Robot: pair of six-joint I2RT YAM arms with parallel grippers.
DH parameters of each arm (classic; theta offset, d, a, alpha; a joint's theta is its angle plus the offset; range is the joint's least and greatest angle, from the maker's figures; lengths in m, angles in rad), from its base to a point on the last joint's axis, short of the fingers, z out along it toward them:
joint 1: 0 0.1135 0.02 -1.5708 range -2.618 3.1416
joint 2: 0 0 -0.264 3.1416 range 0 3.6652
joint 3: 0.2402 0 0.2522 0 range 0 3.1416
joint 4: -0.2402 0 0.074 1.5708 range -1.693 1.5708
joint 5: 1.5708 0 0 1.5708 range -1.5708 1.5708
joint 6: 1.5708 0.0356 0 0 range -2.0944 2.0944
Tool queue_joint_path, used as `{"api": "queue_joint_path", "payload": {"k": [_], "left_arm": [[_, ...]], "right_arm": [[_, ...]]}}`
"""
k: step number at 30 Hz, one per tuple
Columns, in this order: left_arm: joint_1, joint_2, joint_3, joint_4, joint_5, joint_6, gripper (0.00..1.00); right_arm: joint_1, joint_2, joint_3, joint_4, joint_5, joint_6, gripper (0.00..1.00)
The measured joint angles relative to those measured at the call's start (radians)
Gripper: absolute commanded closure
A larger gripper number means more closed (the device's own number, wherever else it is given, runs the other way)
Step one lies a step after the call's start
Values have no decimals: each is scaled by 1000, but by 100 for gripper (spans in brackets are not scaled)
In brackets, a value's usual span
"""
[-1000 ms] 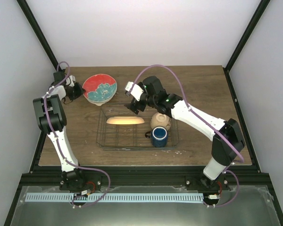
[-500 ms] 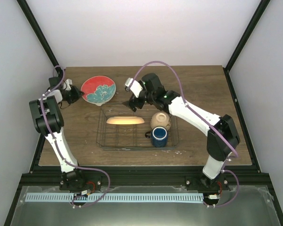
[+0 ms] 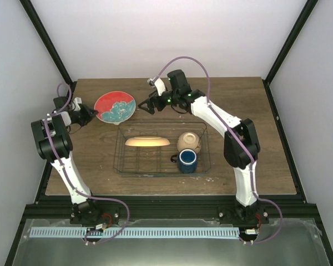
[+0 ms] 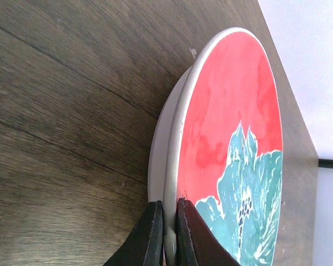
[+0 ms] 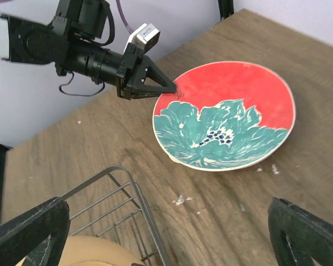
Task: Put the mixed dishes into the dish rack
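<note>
- Wire rack [image 3: 155, 173], mid-table, holds an orange-yellow plate [image 3: 147, 142] propped on edge, a cream bowl [image 3: 188, 142] and a blue mug [image 3: 187, 160].
- Red plate [image 5: 233, 94], with a teal flower across its face, sits on the table [image 3: 238, 111] just behind the rack's left corner, its pale underside showing beneath.
- Left gripper [image 4: 169, 221] pinches the red plate's rim.
- Right gripper [image 5: 169, 205] hovers beside it, jaws spread wide.

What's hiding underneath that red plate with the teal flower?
Nothing that I can see; the pale part under the red plate is its own underside. It shows in the left wrist view.
</note>
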Motion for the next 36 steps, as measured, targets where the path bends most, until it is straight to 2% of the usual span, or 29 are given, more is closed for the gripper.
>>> {"api": "queue_joint_path", "payload": {"k": [7, 14, 36], "left_arm": [[7, -17, -69, 76, 53, -70, 100], [7, -35, -113, 112, 84, -98, 100], [4, -180, -126, 93, 100, -85, 100]], "right_arm": [[-72, 191, 135, -13, -187, 179, 2], [-76, 258, 183, -22, -262, 235, 1], [-88, 373, 214, -2, -298, 307, 0]]}}
